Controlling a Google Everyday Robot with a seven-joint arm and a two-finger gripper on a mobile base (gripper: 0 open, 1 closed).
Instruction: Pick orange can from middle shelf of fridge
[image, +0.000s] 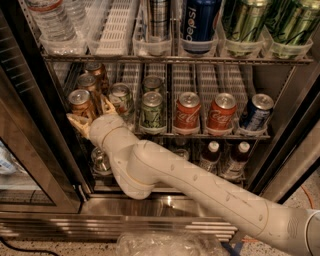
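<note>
Three orange cans stand in a row in the left lane of the middle shelf (220, 134) of the fridge (31, 131): the front one (80, 101), one behind it (86, 82) and a third at the back (96, 70). My gripper (91, 114) is at the shelf's front left, open, its pale fingers on either side of the front orange can's lower part. One finger (75, 121) is at the can's front left, the other (108, 105) at its right. The arm reaches up from the lower right.
To the right on the same shelf stand a pale green-and-white can (121, 97), a green can (151, 107), two Coca-Cola cans (188, 113) and a blue can (256, 112). Tall cans and a water bottle (50, 20) are above, small bottles (207, 155) below. A plastic bag (165, 245) lies on the floor.
</note>
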